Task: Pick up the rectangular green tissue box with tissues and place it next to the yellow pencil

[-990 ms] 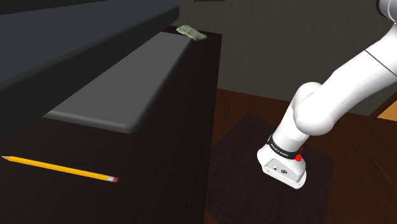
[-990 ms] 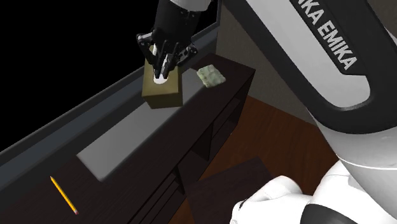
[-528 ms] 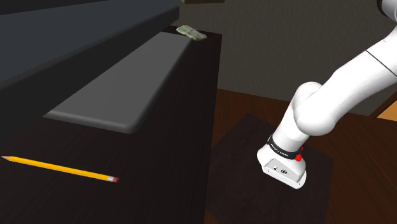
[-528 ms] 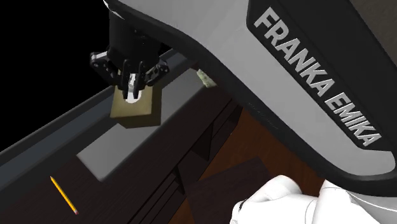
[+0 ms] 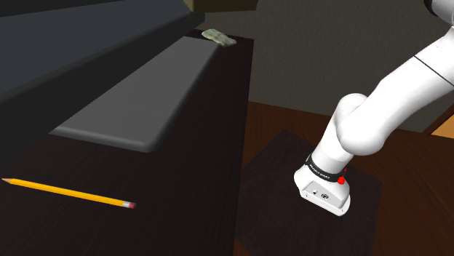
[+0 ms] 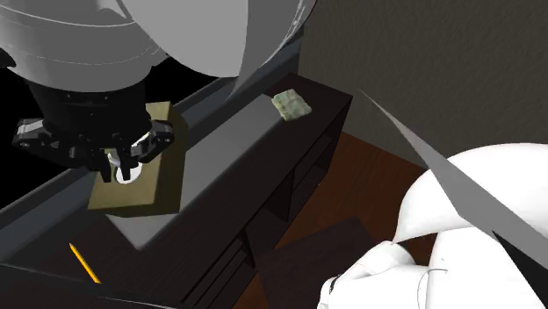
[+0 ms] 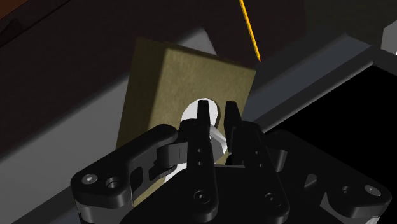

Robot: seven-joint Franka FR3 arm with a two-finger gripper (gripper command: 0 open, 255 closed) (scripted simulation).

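Fingers [image 7: 202, 116]: pinched on the tissue box [image 7: 184, 73] at its white tissue, for carrying.
Pencil [image 7: 249, 28]: lying on the desk [image 5: 189, 160], marking the spot to be reached.

The claw [image 6: 124, 165], clasping the olive tissue box [image 6: 162, 180], has travelled along the surface [image 6: 329, 105], away from its far end and nearer the pencil [image 6: 83, 262].

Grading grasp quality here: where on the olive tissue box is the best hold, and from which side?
From above, with the fingers across the two long side walls of the tissue box: they look flat and parallel, and that span probably fits. The gripper clasps it by the white tissue in the top opening, a soft hold that may let the box swing.
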